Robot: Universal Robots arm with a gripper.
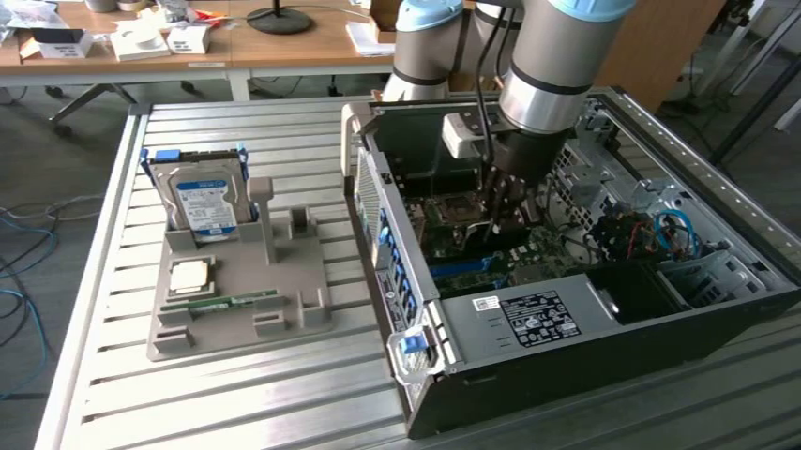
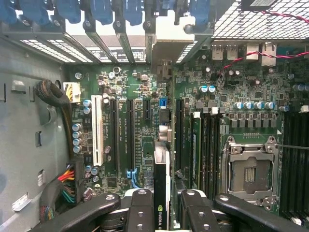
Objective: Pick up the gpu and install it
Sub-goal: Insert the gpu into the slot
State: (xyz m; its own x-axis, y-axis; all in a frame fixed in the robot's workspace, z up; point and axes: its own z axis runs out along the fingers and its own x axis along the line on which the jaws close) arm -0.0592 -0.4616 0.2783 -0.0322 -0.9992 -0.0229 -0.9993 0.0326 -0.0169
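In the wrist view my gripper (image 2: 161, 205) is shut on the gpu (image 2: 161, 176), a thin dark card seen edge-on with a green logo stripe between the black fingers (image 2: 140, 208). The card stands upright over the green motherboard (image 2: 145, 87), beside the long black expansion slots (image 2: 129, 130), and short of the case's rear openings. I cannot tell whether its edge sits in a slot. In the exterior view the gripper (image 1: 505, 214) reaches down inside the open computer case (image 1: 564, 314).
A white slot (image 2: 98, 128), cable bundles (image 2: 60, 188), memory slots (image 2: 207, 140) and the CPU socket (image 2: 248, 169) surround the card. On the slatted table, a grey holder (image 1: 300, 314) carries a hard drive (image 1: 204, 202), a chip (image 1: 190, 274) and a green memory stick (image 1: 232, 302).
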